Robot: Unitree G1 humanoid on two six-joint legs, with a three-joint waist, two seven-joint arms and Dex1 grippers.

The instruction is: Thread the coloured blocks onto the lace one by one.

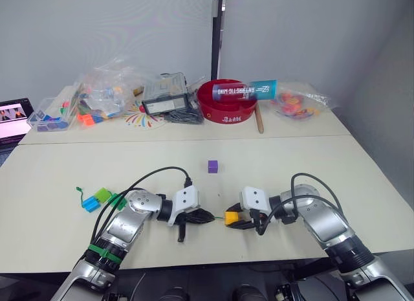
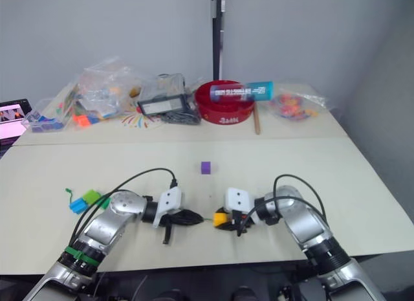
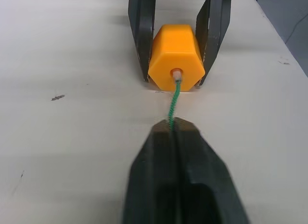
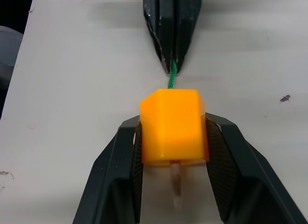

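Note:
My right gripper (image 4: pixel 174 130) is shut on the orange-yellow block (image 4: pixel 173 123), holding it just above the table near the front edge. The green lace (image 3: pixel 173 101) enters the block's hole, and its pale stiff tip (image 4: pixel 176 188) pokes out the far side. Facing it, my left gripper (image 3: pixel 172 125) is shut on the lace a short way behind the block. The purple block (image 1: pixel 213 166) lies alone further back on the table. The blue (image 1: pixel 90 204), light green (image 1: pixel 103 196) and dark green (image 1: pixel 117 201) blocks cluster by my left forearm, with the lace's tail (image 1: pixel 79 191) beside them.
Along the back of the table stand a red bowl (image 1: pixel 226 107) with a blue tube across it, a wooden stick (image 1: pixel 259 122), bags of coloured toys (image 1: pixel 103 97), a black-framed box (image 1: pixel 165 100) and a clear tray (image 1: pixel 48 116). A screen (image 1: pixel 13 116) glows at the far left.

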